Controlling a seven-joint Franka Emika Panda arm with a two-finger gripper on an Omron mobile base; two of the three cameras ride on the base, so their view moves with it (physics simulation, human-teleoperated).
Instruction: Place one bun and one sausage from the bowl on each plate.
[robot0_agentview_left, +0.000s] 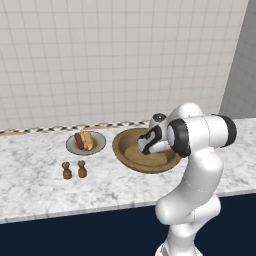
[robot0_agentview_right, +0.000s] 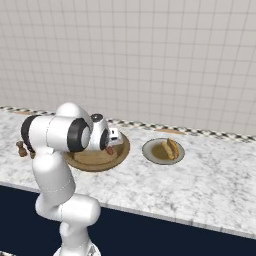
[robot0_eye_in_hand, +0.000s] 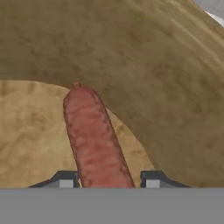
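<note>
Sausage lies on the floor of the wooden bowl, close under the inner wall, and runs between our two fingertips. We see the gripper down inside the bowl with a tip close on each side of the sausage; whether they press it we cannot tell. On the marble counter one plate left of the bowl carries a bun and sausage. Two small brown shakers stand in front of that plate.
</note>
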